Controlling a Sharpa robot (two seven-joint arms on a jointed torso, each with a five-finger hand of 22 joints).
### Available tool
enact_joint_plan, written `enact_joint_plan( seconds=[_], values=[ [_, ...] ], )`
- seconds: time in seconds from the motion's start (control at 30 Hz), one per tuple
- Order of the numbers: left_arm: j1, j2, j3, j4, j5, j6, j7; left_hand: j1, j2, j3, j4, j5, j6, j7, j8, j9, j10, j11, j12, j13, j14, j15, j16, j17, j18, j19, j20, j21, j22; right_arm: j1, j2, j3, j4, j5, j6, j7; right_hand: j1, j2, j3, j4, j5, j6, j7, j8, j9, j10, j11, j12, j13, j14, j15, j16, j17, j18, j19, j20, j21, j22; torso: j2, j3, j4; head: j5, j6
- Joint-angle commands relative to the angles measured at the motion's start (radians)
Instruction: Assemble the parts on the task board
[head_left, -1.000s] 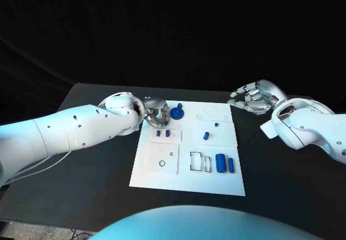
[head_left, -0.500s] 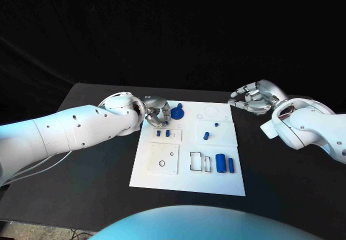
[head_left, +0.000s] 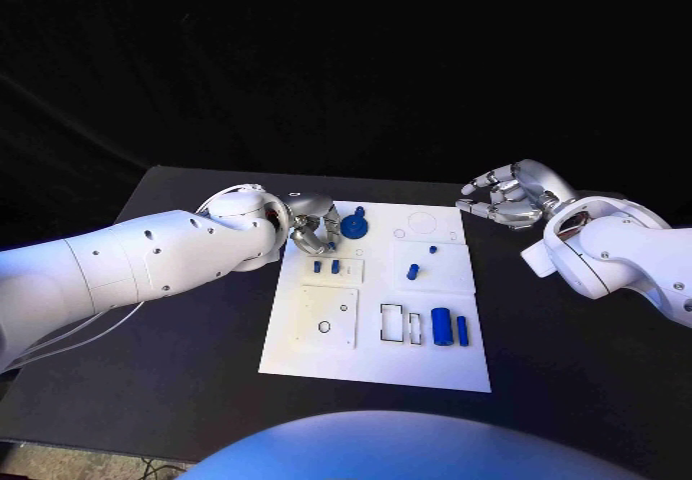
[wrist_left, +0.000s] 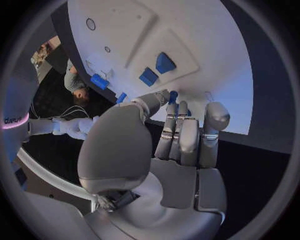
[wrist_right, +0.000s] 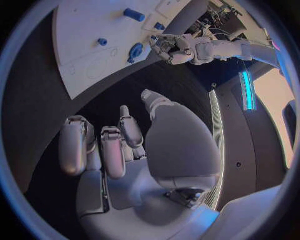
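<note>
On the black worktop lies the white task board, and its near edge is bare. A little farther, on the right part of the board, a thick blue cylinder and a thinner blue bar lie side by side, just beside an outlined rectangular slot. To the left of them is a raised white square plate with a small oval hole. Farther again, two small blue pegs stand close together on the left part, and two small blue pieces stand on the right part, well apart from them. Near the far left corner of the board sits a round blue part. The left robot hand is just beside this round part, at the left edge of the board; its fingers are curled together and point down to the board, and something blue shows at the fingertips, but I cannot tell if the hand grips it or only touches it. The right robot hand hovers past the far right corner of the board, over the dark worktop, with the fingers curled in and nothing between them.
</note>
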Motion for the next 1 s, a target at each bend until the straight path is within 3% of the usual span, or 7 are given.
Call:
enact_joint_plan(
  seconds=[0.03,0.43,0.77,1.0],
  values=[
    [0.000,0.001,0.001,0.000,0.009,0.010,0.009,-0.002,0.010,-0.002,-0.002,0.005,0.006,0.000,0.006,0.001,-0.006,-0.002,0.003,0.002,-0.009,-0.002,0.002,-0.002,0.001,-0.008,-0.001,-0.002,0.120,-0.001,0.001,0.000,0.000,-0.009,0.009,0.003,-0.007,0.002,0.007,0.000,0.005,-0.006,-0.004,0.005,0.001,-0.004,-0.002,-0.006,-0.001,0.082,0.001,-0.005,0.185,0.013,-0.007,-0.002,-0.005,0.168,0.000,0.0000,-0.0004,0.000,0.000],
    [0.000,0.002,0.001,-0.001,0.020,0.015,0.011,-0.001,0.010,0.000,-0.003,0.003,0.004,0.002,0.004,0.000,-0.006,-0.001,0.009,0.003,-0.011,-0.002,0.001,-0.006,0.001,-0.010,-0.002,-0.005,0.119,-0.001,0.001,0.000,-0.003,-0.009,0.008,0.003,-0.006,0.002,0.009,-0.001,0.005,-0.007,-0.004,0.005,0.002,-0.003,-0.002,-0.005,-0.001,0.082,0.001,-0.005,0.185,0.013,-0.006,-0.002,-0.005,0.169,0.000,0.0002,-0.0002,0.001,0.000],
    [0.000,0.002,0.001,-0.002,0.031,0.017,0.014,-0.019,-0.006,-0.006,0.001,0.006,-0.081,-0.017,-0.053,-0.024,-0.033,0.016,0.042,0.009,-0.018,0.015,0.006,-0.020,0.000,-0.014,0.010,-0.005,0.118,-0.001,0.002,0.000,-0.004,-0.009,0.008,0.003,-0.006,0.002,0.010,-0.001,0.004,-0.007,-0.004,0.006,0.002,-0.004,-0.002,-0.007,-0.003,0.081,0.001,-0.006,0.184,0.013,-0.007,-0.002,-0.007,0.168,0.000,0.0006,-0.0004,0.000,0.000],
    [-0.001,-0.002,0.001,-0.001,0.043,-0.010,0.026,-0.022,-0.009,-0.009,0.002,0.008,-0.091,-0.016,-0.059,-0.028,-0.035,0.018,0.046,0.009,-0.018,0.016,0.007,-0.020,-0.001,-0.012,0.011,-0.001,0.119,-0.001,0.002,0.000,-0.005,-0.010,0.011,0.003,-0.005,0.001,0.010,-0.002,0.004,-0.008,-0.004,0.006,0.002,-0.009,-0.002,-0.012,-0.008,0.080,0.001,-0.007,0.181,0.014,-0.009,-0.002,-0.011,0.167,0.000,0.0004,0.0000,0.000,0.000]
  ],
)
